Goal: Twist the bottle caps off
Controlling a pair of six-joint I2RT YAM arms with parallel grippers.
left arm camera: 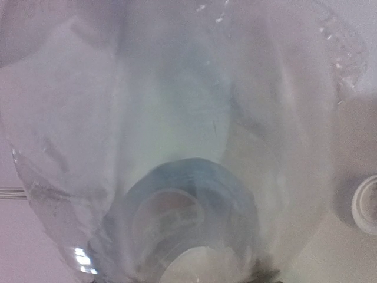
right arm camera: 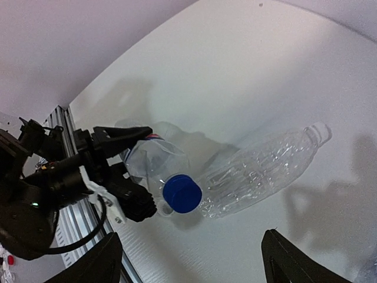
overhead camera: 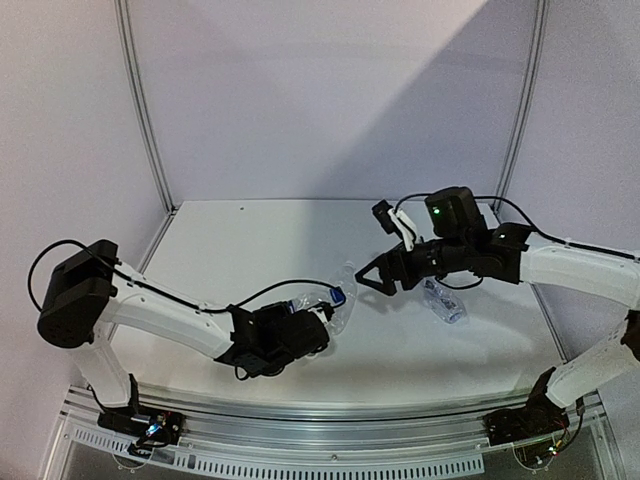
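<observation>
The left tool (right arm camera: 147,168) was closed around the body of the held bottle (right arm camera: 158,154), with one finger above it and one finger below it, so the bottle lay on its side between the jaws. The neck of this bottle pointed out past the fingertips, and the blue cap (right arm camera: 181,193) sat on the neck, just ahead of the lower finger. In the left wrist view the clear wall of this bottle filled almost the whole frame, very near to the camera and blurred, with a bluish ring seen through the plastic. At the right edge of that view a white cap (left arm camera: 368,204) lay on the table (overhead camera: 250,240), just beside the bottle and apart from it. The right tool (right arm camera: 191,236) was wide open and held nothing; its two fingers stood well apart and touched nothing. It hung above the table, pointing at the blue cap, near it but not in contact. In front of this tool, just beside the blue cap, was the lying bottle (right arm camera: 259,171), clear and ribbed, flat on the table with its neck pointing away from the left tool. The third bottle (overhead camera: 443,300) lay on the table under the right arm, behind the open fingers.
</observation>
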